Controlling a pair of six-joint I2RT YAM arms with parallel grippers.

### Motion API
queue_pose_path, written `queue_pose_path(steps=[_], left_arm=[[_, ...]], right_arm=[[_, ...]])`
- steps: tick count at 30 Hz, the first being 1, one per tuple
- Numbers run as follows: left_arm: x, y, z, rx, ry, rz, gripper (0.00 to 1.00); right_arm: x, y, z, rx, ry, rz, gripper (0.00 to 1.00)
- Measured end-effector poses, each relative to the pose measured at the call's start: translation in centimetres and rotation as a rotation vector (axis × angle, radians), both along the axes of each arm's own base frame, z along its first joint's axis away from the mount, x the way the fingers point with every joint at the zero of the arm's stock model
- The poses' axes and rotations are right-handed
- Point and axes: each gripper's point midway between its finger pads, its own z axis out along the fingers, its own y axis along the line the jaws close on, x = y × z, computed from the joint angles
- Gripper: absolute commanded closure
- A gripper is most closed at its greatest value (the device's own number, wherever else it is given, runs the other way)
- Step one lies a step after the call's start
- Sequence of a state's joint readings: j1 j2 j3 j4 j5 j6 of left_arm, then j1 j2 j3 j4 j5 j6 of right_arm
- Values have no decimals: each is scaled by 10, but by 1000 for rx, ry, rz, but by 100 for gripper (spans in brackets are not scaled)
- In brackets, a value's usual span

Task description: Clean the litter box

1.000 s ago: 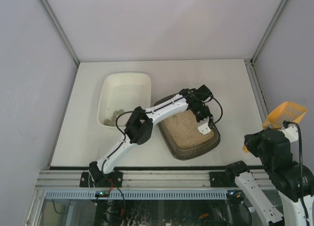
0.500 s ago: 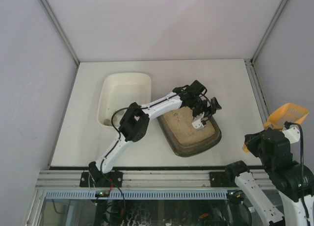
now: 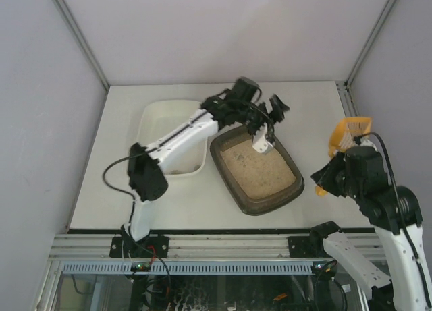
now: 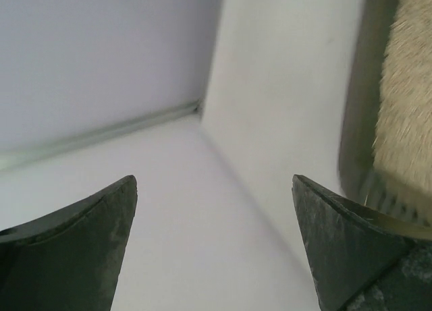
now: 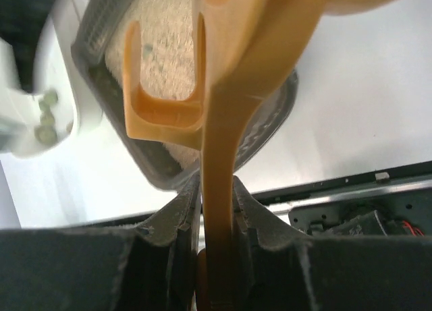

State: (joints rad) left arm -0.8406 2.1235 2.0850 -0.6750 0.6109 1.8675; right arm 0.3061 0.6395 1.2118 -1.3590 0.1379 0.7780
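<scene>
The litter box (image 3: 266,208), a dark tray holding beige litter (image 3: 260,168), lies right of centre on the table. My left gripper (image 3: 268,125) hangs open over the box's far corner with nothing between its fingers. In the left wrist view the left gripper (image 4: 214,183) shows the enclosure wall between its jaws, and the litter box (image 4: 354,122) sits at the right edge. My right gripper (image 3: 339,157) is right of the box, shut on the handle of an orange scoop (image 3: 351,130). In the right wrist view the right gripper (image 5: 217,189) pinches the scoop (image 5: 223,88) above the litter box (image 5: 101,51).
A white tub (image 3: 152,115) stands just left of the litter box, partly under my left arm. In the right wrist view the white tub (image 5: 23,132) holds a few greenish clumps (image 5: 46,119). Enclosure walls close the table's back and sides.
My left gripper has opened and risen from the box's near right side to its far corner. My right arm has swung the scoop in toward the table.
</scene>
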Motion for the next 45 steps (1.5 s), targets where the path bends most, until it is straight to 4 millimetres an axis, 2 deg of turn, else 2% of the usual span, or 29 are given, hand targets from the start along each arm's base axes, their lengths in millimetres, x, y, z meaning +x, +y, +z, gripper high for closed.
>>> queue_pose_path(steps=[2,3,6,7,10,11,13,14,18,21,23,28,32,35,39,42,45], left_arm=[[3,25,48,-59,6,82,0],[4,46,79,-107,16,144,0],[0,113,153,-245,53,333,0],[-1,137,169,-293,81,412,0],[-15,198,198,-442,258,685,0],[-15,202,198,-448,267,702,0],[-17,224,192,-509,399,840,0],[-18,236,182,-538,480,924,0],[-16,298,120,-625,721,1288,0],[-22,357,85,-746,821,1562,0],[-29,391,79,-845,848,1684,0],[-42,451,85,-1068,871,1855,0],[-43,482,67,-1148,942,1976,0],[-47,489,45,-1144,998,2039,0],[-61,487,19,-1124,1058,2072,0],[-68,485,13,-1122,1086,2081,0],[-72,484,10,-1129,1103,2086,0]], right_arm=[[6,10,4,-4,38,68,100],[9,16,8,-8,65,109,100],[22,30,15,-20,146,214,100],[28,36,14,-21,180,251,100],[41,51,3,-51,282,350,100],[45,56,-1,-73,314,385,100],[56,68,-13,-170,374,474,100],[60,74,-18,-220,386,510,100],[68,94,-38,-367,438,645,100],[75,93,-55,-447,491,682,100],[77,93,-63,-460,517,692,100],[67,96,-81,-570,562,785,100],[60,112,-94,-691,573,912,100],[67,112,-97,-812,537,963,100],[87,93,-90,-954,505,942,100],[106,76,-86,-1054,491,917,100],[115,61,-91,-1153,484,936,100]])
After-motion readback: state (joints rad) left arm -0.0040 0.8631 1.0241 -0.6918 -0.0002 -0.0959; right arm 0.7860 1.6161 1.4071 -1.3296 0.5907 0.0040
